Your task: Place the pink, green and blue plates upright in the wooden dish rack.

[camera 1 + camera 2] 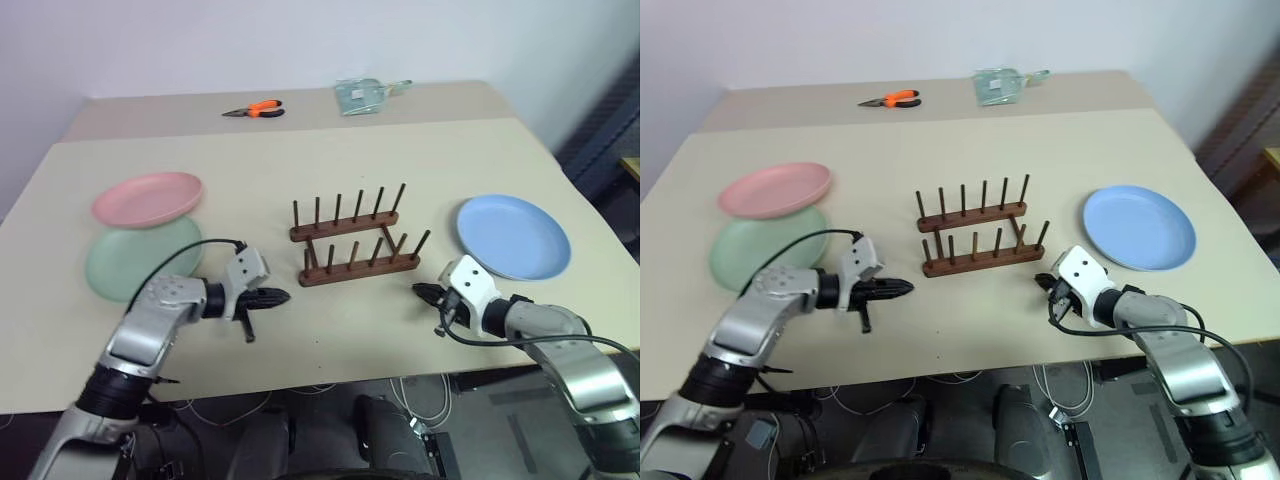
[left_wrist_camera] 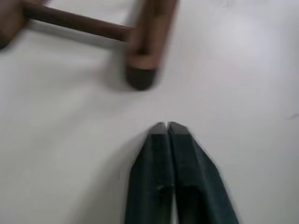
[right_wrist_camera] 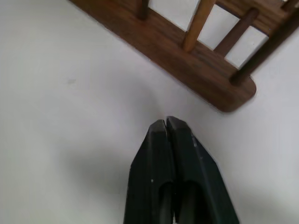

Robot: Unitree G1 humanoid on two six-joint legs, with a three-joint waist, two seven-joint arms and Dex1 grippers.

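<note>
I see dish rack point(image 1: 975, 236) empty, mid-table | pink plate point(image 1: 775, 189) overlapping green plate point(image 1: 762, 250), left | blue plate point(image 1: 1138, 227) right | both grippers closed, flanking rack

Both head views look forward and down from above the worktop point(image 1: 300, 330), sharing its whole top almost identically. The left wrist view sits very near the surface, facing what seems one blurred end of the wooden dish rack point(image 2: 140, 70). The right wrist view, equally close, faces the rack's other end.
</note>
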